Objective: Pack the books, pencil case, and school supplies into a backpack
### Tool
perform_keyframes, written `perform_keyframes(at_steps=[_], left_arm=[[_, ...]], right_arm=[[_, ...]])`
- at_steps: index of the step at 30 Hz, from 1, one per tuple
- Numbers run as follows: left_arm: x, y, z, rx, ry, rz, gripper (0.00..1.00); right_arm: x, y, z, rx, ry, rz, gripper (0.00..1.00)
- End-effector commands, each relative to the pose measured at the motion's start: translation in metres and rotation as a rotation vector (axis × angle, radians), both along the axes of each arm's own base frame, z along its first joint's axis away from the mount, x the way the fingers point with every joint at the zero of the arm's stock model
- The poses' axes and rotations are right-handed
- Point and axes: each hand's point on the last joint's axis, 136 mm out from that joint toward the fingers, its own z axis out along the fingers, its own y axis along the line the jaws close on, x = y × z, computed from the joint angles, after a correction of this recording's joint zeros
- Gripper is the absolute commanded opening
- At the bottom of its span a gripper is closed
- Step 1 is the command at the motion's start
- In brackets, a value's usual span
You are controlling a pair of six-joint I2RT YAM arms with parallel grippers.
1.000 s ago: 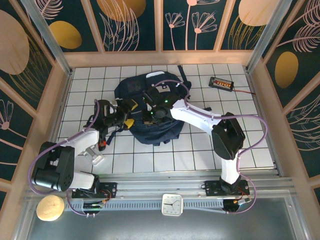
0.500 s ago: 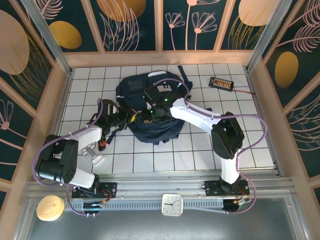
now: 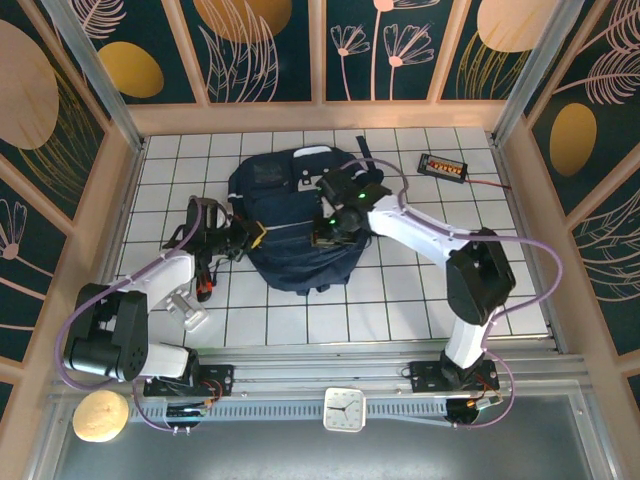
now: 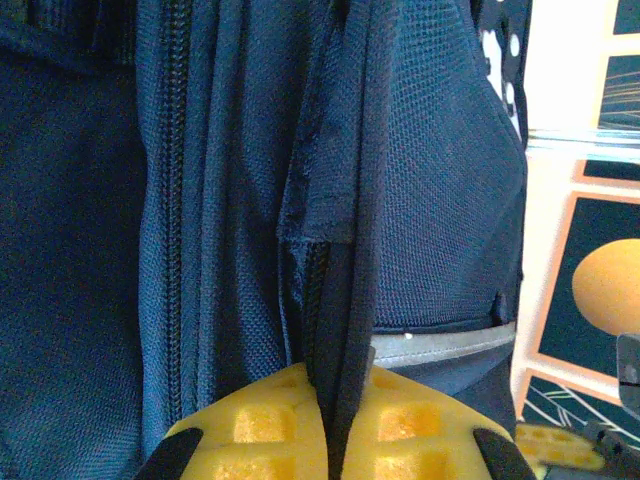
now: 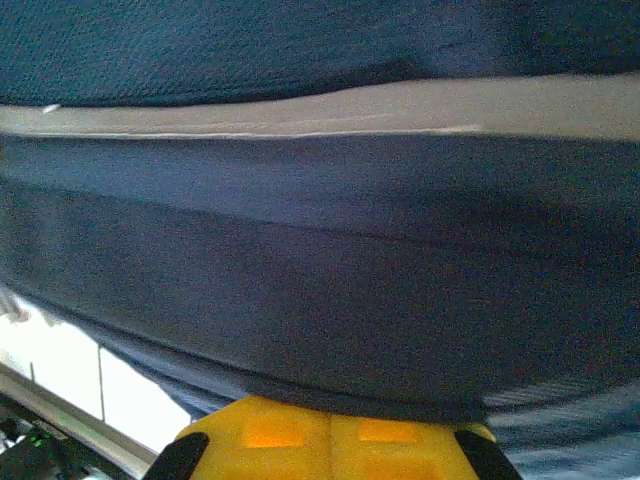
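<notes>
The backpack (image 3: 285,250) lies on the table (image 3: 400,300), the cabled box (image 3: 443,166) behind to its right.

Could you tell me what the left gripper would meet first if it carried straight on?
The backpack: the left gripper is shut on a fold of its fabric, so more of the bag's side probably lies directly ahead.

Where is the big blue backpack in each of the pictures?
Top external: the backpack lies in the middle of the tiled table.
Left wrist: backpack fabric covers the left and middle, with a zip running top to bottom.
Right wrist: backpack fabric stretches from side to side.
Shared landmark: the pale reflective stripe crosses the bag in the top view. It sits low right in the left wrist view and near the top in the right wrist view.
</notes>
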Motion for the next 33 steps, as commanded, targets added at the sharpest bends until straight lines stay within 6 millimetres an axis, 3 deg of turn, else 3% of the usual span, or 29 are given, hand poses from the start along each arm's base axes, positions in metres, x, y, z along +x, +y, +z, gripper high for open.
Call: perform_keyframes(at_steps=[1,7,10,16,19,25,28,33], left_arm=[[0.008,0.016,0.007,0.089,-0.041,-0.002,0.0],[0.009,0.021,0.007,0.171,-0.052,-0.078,0.0],[0.009,0.03,0.008,0.21,-0.054,-0.098,0.0],[0.014,0.043,0.009,0.307,-0.051,-0.159,0.0],[0.013,0.046,0.001,0.345,-0.03,-0.191,0.0],[0.015,0.049,0.001,0.401,-0.038,-0.239,0.0],[0.014,0.053,0.0,0.438,-0.034,-0.256,0.0],[0.017,0.052,0.01,0.437,-0.064,-0.266,0.0]], right_arm=[[-0.001,-0.041,0.003,-0.099,-0.012,0.018,0.0],[0.027,-0.069,-0.003,-0.19,-0.13,0.128,0.0],[0.036,-0.07,-0.001,-0.206,-0.241,0.218,0.0],[0.059,-0.075,0.024,-0.274,-0.595,0.382,0.0],[0.071,-0.078,0.027,-0.349,-0.72,0.466,0.0],[0.103,-0.105,0.007,-0.473,-0.743,0.611,0.0],[0.112,-0.103,0.008,-0.44,-0.75,0.66,0.0],[0.104,-0.087,0.01,-0.364,-0.726,0.755,0.0]])
